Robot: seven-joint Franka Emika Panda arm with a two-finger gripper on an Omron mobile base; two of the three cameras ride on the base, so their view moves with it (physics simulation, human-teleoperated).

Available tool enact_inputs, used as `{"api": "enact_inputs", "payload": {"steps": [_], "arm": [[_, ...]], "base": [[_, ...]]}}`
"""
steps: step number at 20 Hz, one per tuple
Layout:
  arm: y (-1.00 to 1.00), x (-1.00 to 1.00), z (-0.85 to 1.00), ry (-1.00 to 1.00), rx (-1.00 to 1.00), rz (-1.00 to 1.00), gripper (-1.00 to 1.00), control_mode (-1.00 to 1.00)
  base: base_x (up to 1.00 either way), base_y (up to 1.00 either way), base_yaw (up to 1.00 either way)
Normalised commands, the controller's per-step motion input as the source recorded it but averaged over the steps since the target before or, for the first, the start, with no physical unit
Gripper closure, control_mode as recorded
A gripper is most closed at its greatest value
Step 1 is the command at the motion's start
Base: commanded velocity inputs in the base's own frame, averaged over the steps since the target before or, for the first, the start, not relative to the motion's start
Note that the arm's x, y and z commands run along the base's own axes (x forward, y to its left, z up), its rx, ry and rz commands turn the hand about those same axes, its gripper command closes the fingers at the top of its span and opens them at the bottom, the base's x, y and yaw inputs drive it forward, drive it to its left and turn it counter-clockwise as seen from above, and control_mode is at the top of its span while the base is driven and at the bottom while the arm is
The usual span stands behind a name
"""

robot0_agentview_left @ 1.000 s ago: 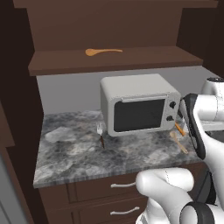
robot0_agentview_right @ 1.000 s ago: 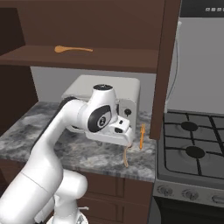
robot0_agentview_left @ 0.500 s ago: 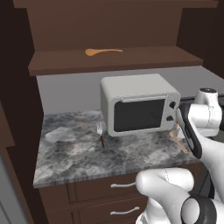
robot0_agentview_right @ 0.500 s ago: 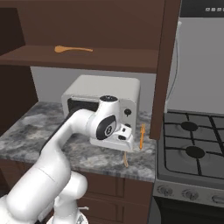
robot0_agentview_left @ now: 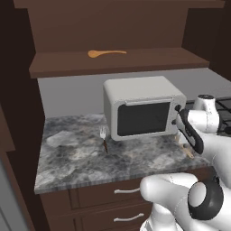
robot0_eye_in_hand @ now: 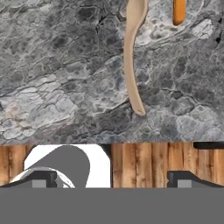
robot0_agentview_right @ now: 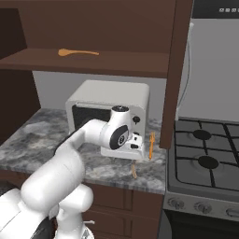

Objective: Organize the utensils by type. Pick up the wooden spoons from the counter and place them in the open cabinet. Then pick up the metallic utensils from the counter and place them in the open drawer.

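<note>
My gripper (robot0_agentview_right: 137, 150) hangs over the right end of the counter (robot0_agentview_left: 85, 164), just in front of the white microwave (robot0_agentview_left: 142, 107), with its jaws spread as wide as they go and nothing between them. In the hand view my two dark fingertips (robot0_eye_in_hand: 39, 179) stand far apart at the bottom edge, above the counter's front lip.

Straight ahead in that view, toward 12 o'clock, the pale beige wooden spoon (robot0_eye_in_hand: 132, 52) lies flat on the grey stone, its curved handle running down toward me and ending well short of my fingertips. At about 1 o'clock from it, near the top edge, sits the orange handle of the metallic utensil (robot0_eye_in_hand: 179, 11), apart from the spoon; its head is cut off by the frame. From the right base view that orange handle (robot0_agentview_right: 151, 145) shows just to the right of my hand, and the beige spoon (robot0_agentview_right: 134, 171) pokes out below it near the counter's front edge.

The fork (robot0_agentview_left: 104, 137) with the reddish-brown handle is on the counter at 9 o'clock from the microwave's lower left corner, close to it.

The orange-tan wooden spoon (robot0_agentview_left: 105, 53) lies on the cabinet (robot0_agentview_left: 117, 63) shelf, at 12 o'clock above the microwave.
</note>
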Motion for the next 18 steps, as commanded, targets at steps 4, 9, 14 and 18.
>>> {"api": "enact_inputs", "payload": {"steps": [4, 9, 14, 18], "arm": [[-0.11, 0.31, -0.24, 0.02, 0.0, 0.08, -1.0, -1.0], [-0.04, 0.34, -0.26, 0.0, 0.01, 0.07, -1.0, -1.0], [-0.06, 0.2, -0.35, 0.0, 0.04, 0.01, -1.0, -1.0], [-0.02, 0.18, -0.33, 0.0, 0.03, 0.0, -1.0, -1.0]], "base": [[0.0, 0.0, 0.0], [0.0, 0.0, 0.0], [0.0, 0.0, 0.0], [0.0, 0.0, 0.0]]}}
